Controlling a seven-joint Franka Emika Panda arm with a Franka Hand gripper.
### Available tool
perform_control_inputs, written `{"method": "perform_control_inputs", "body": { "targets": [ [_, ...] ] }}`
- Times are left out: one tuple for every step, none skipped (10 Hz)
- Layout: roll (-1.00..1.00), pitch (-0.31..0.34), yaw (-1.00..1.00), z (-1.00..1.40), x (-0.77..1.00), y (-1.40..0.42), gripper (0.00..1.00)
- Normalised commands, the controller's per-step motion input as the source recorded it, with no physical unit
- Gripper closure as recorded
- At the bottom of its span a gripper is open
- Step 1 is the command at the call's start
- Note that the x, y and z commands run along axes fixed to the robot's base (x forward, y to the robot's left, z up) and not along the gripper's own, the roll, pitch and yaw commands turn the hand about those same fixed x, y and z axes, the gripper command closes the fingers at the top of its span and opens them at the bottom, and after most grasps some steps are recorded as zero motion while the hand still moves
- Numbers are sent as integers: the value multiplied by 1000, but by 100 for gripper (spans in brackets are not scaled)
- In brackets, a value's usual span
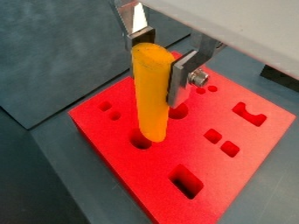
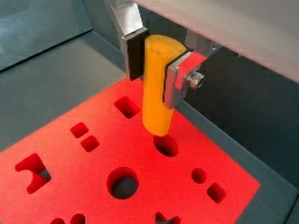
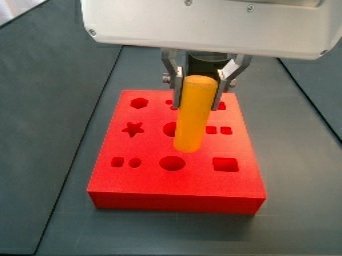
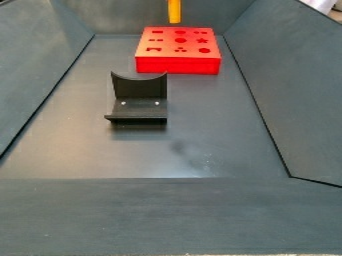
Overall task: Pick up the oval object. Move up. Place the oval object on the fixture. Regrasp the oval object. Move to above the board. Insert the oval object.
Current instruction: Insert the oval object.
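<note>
The oval object (image 1: pixel 149 92) is a yellow-orange peg held upright, with my gripper (image 1: pixel 160 59) shut on its upper part. Both wrist views show silver fingers (image 2: pixel 177 79) pressing on either side of the oval object (image 2: pixel 158 87). It hangs over the red board (image 1: pixel 176 166), its lower end just above a rounded cutout (image 2: pixel 167 145). A side view shows the gripper (image 3: pixel 197 80) and the peg (image 3: pixel 195 112) over the middle of the board (image 3: pixel 174 185). The dark fixture (image 4: pixel 136 97) stands apart, nearer than the board (image 4: pixel 178 62), with nothing in its notch.
The board has several shaped cutouts, among them a star (image 3: pixel 134 128) and a rectangle (image 3: pixel 227 163). Dark sloping walls (image 4: pixel 40 90) enclose the grey floor (image 4: pixel 187 150) on both sides.
</note>
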Motion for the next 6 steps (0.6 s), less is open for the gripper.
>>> {"method": "perform_control_inputs", "body": {
  "targets": [
    [0, 0, 0, -403, -114, -57, 100],
    [-14, 0, 0, -231, 0, -117, 100],
    [-19, 0, 0, -9, 0, 0, 100],
    [0, 0, 0, -71, 0, -14, 100],
    [0, 0, 0, -183, 0, -63, 100],
    [0, 0, 0, -231, 0, -34, 100]
  ]
}}
